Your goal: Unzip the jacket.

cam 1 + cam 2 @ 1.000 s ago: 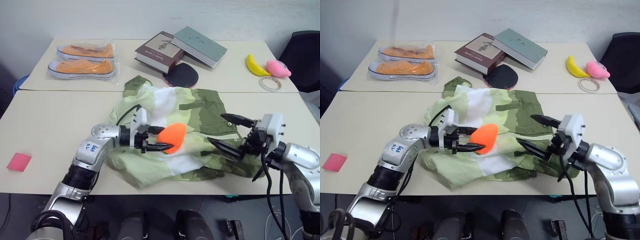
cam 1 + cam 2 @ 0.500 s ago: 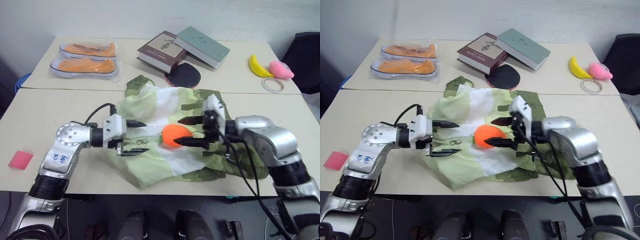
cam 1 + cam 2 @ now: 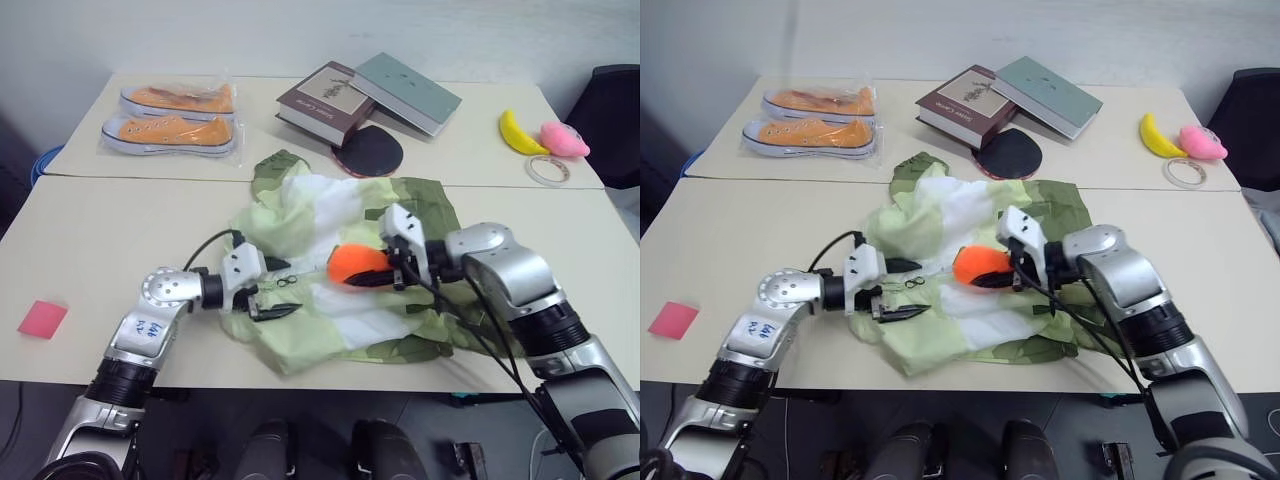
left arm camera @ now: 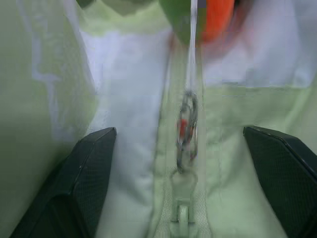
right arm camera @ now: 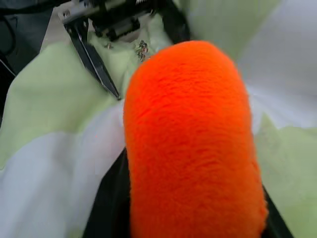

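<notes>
The jacket [image 3: 330, 215], in pale lime, white and olive blocks, lies crumpled in the middle of the front table. Its zipper runs down the front with a small metal ring pull [image 4: 186, 128]. My left gripper [image 3: 281, 288] rests low on the jacket's left part, open, its black fingers [image 4: 81, 184] either side of the zipper and the pull between them. My right gripper [image 3: 347, 273] points left over the jacket's middle, shut on an orange plush toy [image 5: 193, 144] held just above the fabric. The toy hides the cloth beneath it.
On the rear table are bagged orange shoes [image 3: 172, 115], stacked books [image 3: 368, 95], a black paddle [image 3: 370, 150], a yellow banana [image 3: 515, 131], a pink toy [image 3: 565, 138] and a tape roll [image 3: 545, 168]. A pink note [image 3: 42, 320] lies at the front left.
The orange plush toy passed from my left gripper to my right. The left opened and dropped leftward onto the zipper. The right swung in from the right and closed on the toy.
</notes>
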